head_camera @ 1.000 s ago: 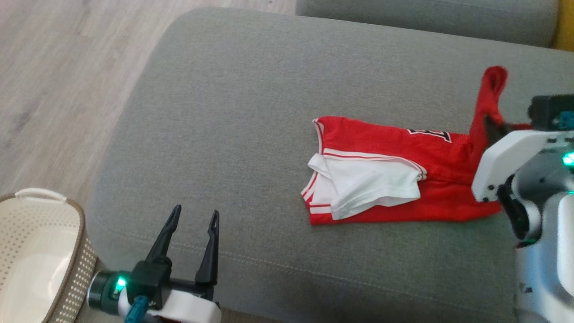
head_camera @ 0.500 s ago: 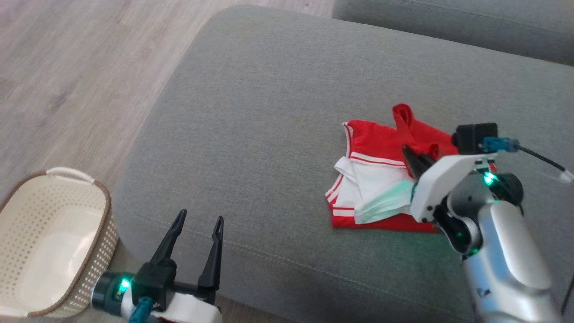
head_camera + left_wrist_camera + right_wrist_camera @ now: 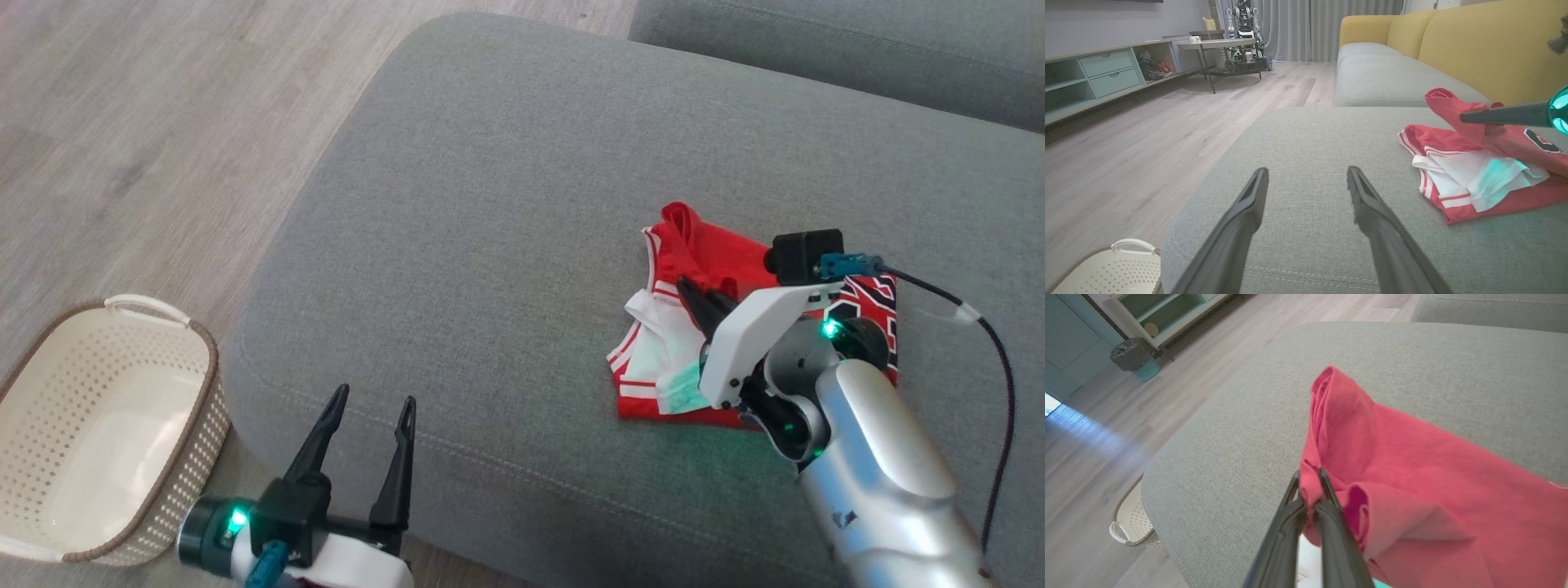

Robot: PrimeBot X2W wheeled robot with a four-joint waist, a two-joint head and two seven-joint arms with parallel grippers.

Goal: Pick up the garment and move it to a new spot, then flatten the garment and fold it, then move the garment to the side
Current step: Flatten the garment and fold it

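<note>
The garment [image 3: 710,269] is a red jersey with white trim, lying folded on the grey couch cushion [image 3: 506,212]. My right gripper [image 3: 687,289] is shut on a red strap of it and holds that part over the folded body; the pinch shows at my right gripper [image 3: 1309,477], with the red cloth of the garment [image 3: 1412,465] bunched ahead of the fingers. In the left wrist view the garment [image 3: 1478,175] lies at the right. My left gripper [image 3: 371,398] hovers open at the cushion's front edge, far left of the jersey; my left gripper [image 3: 1307,173] has nothing between its fingers.
A cream perforated basket [image 3: 90,425] stands on the wooden floor [image 3: 131,131] left of the couch. A second grey cushion [image 3: 816,49] lies behind, with a yellow backrest [image 3: 1474,41]. A black cable [image 3: 996,384] trails from my right wrist.
My right gripper has carried the red strap leftward over the jersey, doubling it shorter. The head camera has shifted, so the couch and basket sit further right. My left gripper has kept open.
</note>
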